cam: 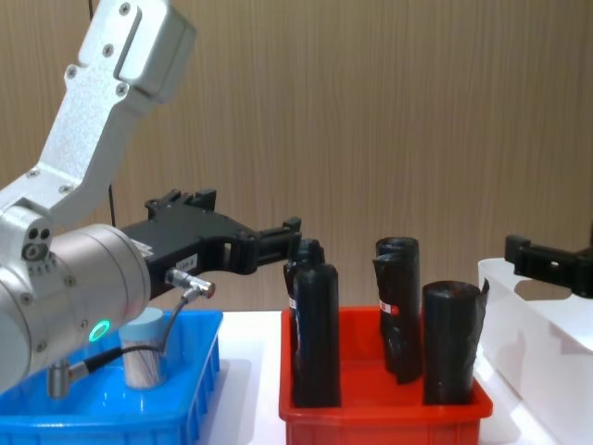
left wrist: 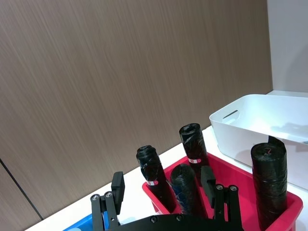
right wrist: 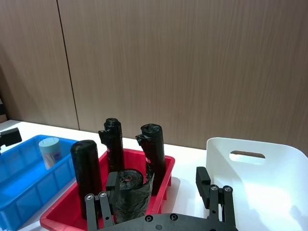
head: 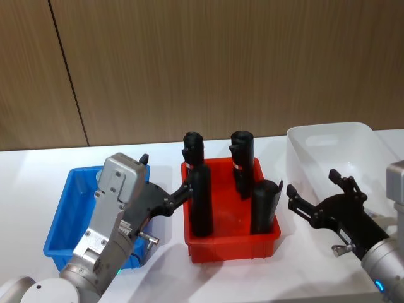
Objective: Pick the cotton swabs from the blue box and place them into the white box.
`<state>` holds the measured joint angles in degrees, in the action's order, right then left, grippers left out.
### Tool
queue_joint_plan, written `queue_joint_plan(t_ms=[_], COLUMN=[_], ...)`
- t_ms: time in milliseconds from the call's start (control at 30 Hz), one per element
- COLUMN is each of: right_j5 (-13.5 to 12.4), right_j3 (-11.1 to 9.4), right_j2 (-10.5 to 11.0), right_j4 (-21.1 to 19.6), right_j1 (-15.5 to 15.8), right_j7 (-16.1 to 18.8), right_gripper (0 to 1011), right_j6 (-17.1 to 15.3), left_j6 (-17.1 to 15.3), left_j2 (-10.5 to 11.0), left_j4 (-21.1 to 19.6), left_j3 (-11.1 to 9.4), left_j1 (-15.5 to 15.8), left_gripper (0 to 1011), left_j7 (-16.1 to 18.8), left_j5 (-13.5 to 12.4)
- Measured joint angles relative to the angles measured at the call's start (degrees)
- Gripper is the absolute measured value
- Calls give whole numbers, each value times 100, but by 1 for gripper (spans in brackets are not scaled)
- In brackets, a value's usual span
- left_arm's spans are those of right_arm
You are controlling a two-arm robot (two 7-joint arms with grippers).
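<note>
The red tray point(head: 230, 240) stands in the middle of the table with four black wrapped rolls point(head: 201, 201) upright in it; the blue box point(head: 69, 214) lies just to its left and the white box point(head: 334, 154) just to its right. One jar of cotton swabs point(right wrist: 49, 152) stands inside the blue box, apart from both grippers. The left gripper point(head: 165, 183) hangs above the blue box's edge nearest the red tray, fingers spread wide and holding nothing, while the right gripper point(head: 319, 189) hovers between the red tray and the white box, likewise spread and empty.
</note>
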<state>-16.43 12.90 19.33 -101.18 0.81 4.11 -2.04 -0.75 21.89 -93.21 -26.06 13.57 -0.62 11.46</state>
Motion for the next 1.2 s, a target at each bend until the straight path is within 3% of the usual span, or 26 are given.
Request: queue_joint_plan(t_ms=[600,1200], right_j5=[103,316], right_j3=[26,109], right_j2=[-12,-337], right_j4=[266,1289], right_j1=[-273,-1074], right_j7=[689,1315], right_gripper=[1001,1001], right_j6=[-454,-794], left_j6=[-4,-5], left_j2=[0,1], left_j4=[3,4], left_j3=[4,4], left_j1=[3,3], left_gripper=[1004,1004], left_j7=[0,0], left_j5=[3,3])
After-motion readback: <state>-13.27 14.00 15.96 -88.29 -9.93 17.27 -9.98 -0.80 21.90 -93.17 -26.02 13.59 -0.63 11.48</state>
